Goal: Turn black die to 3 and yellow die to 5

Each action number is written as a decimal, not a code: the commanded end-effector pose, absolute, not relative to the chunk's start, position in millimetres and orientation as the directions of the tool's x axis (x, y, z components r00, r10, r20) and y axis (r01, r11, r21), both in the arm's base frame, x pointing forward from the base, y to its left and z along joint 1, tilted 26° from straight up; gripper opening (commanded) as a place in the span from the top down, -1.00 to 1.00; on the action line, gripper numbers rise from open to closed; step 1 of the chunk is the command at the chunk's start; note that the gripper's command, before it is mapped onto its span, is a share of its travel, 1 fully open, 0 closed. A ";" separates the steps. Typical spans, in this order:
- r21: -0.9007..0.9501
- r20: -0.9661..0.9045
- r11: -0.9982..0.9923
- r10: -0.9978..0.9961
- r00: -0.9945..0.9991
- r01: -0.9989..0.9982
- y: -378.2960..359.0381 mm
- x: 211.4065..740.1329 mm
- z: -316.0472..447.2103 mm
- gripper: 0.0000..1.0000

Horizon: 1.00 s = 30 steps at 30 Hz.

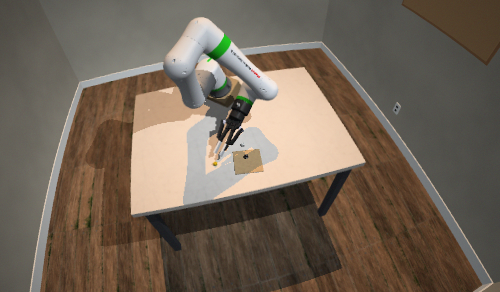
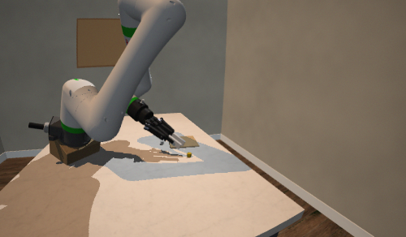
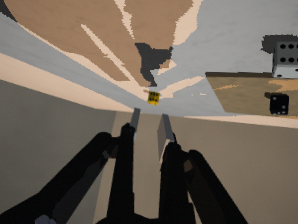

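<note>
Wrist view: gripper (image 1: 222,151) (image 2: 178,140) (image 3: 149,120) has fingers slightly spread, nothing between. Yellow die (image 1: 215,163) (image 2: 189,155) (image 3: 153,98) lies on table, off mat (image 1: 248,167) (image 2: 189,142) (image 3: 240,95), just ahead of fingertips, nearly in line with gap; regrasp probably needs straight advance.

A brown rectangular board (image 1: 461,25) (image 2: 97,42) hung on the grey wall, and a small white outlet plate (image 1: 397,108) was mounted on the wall.

Top view high, facing down.

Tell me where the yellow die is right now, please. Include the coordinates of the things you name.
In the top view, the yellow die (image 1: 215,164) (image 2: 189,155) (image 3: 153,98) sits on the table (image 1: 311,135) (image 2: 187,195), off the mat's (image 1: 248,167) (image 2: 189,143) (image 3: 250,95) left side.
</note>
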<state>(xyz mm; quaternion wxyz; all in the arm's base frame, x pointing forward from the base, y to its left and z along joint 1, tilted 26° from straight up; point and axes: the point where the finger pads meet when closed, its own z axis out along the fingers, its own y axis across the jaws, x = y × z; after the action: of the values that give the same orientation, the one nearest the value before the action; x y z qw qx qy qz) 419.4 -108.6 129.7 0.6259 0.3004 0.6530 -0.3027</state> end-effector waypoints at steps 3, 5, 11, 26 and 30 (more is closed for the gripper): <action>-0.020 -0.999 0.636 0.013 -0.037 0.771 -104.3 416.2 140.6 0.63; -0.020 -0.999 0.636 0.013 -0.037 0.771 -101.1 413.8 148.7 0.63; -0.020 -0.999 0.636 0.013 -0.037 0.771 -92.6 407.3 170.4 0.63; -0.022 -0.996 0.631 0.054 -0.073 0.775 -93.1 406.6 178.3 0.63; -0.023 -0.979 0.632 0.144 -0.146 0.774 -96.5 409.6 185.7 0.63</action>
<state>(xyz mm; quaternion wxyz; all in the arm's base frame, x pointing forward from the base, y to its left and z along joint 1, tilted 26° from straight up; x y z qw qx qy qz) 407.3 -93.2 180.3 0.6032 0.3123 0.6727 -0.2933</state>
